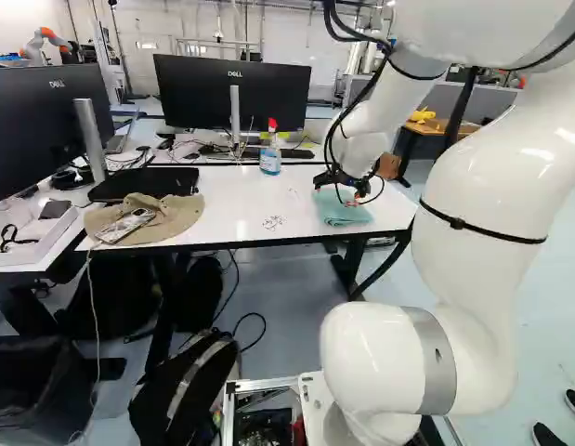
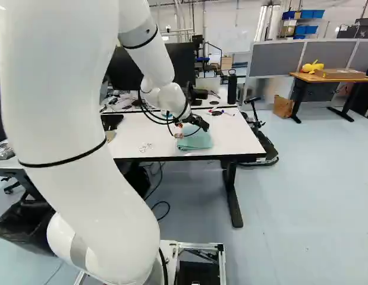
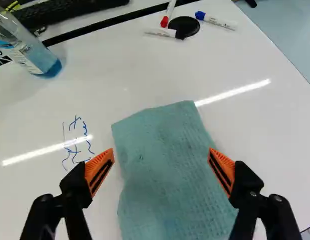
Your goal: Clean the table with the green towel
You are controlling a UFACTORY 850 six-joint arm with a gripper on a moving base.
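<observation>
My gripper [image 1: 350,197] hangs over the green towel [image 1: 343,210] near the table's right end. In the wrist view the gripper [image 3: 161,167] stands wide open, an orange pad to each side of the towel [image 3: 167,165], which lies folded flat on the white table [image 3: 139,75]. Nothing is gripped. Blue scribbled marks [image 3: 76,142] are on the table beside one finger. The fingertips do not touch the tabletop.
A spray bottle [image 1: 270,149] with a red top stands toward the table's back. Markers [image 3: 215,21] lie by a black disc [image 3: 184,27]. A beige cap [image 1: 148,217] is at the table's left end, monitors [image 1: 233,91] behind. Another robot [image 1: 44,43] stands far back.
</observation>
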